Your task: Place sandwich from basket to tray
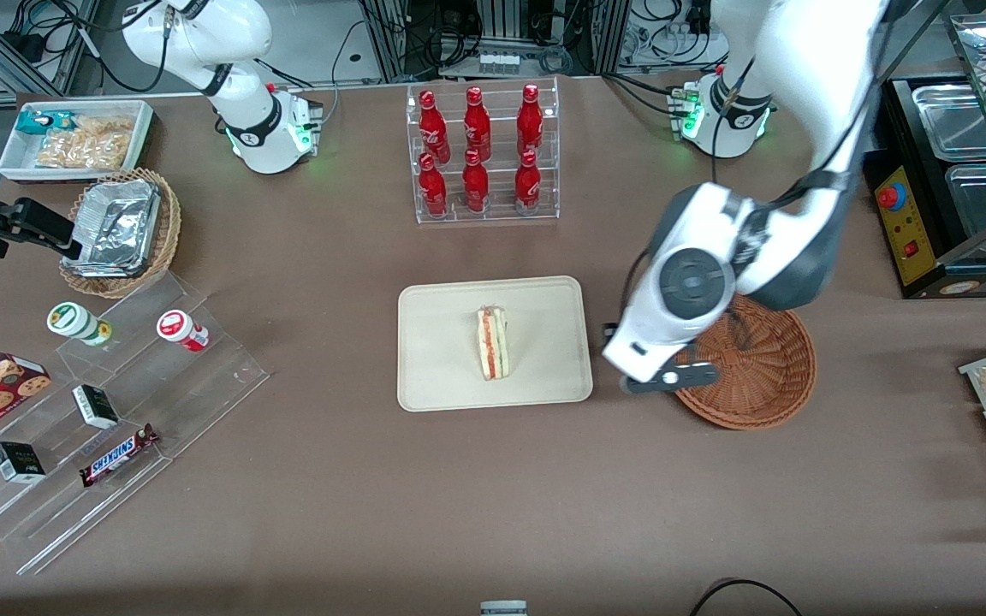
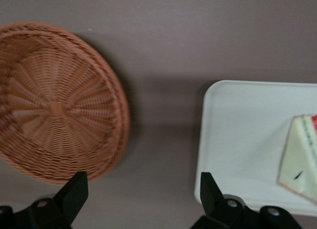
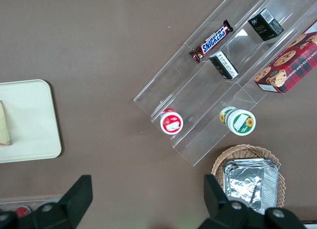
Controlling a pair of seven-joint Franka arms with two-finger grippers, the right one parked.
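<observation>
The sandwich (image 1: 493, 344) is laid on its side mid-tray (image 1: 442, 376), so delivery looks done. The pincer (image 1: 630, 376) is held wide and empty above bare desk (image 1: 459, 496) between tray and basket (image 1: 767, 376), apparently clear of both. The basket is emptied.

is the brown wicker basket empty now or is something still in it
Empty: the basket shows only bare weave. The sandwich lies on the tray, and the open gripper hangs between basket and tray.
</observation>
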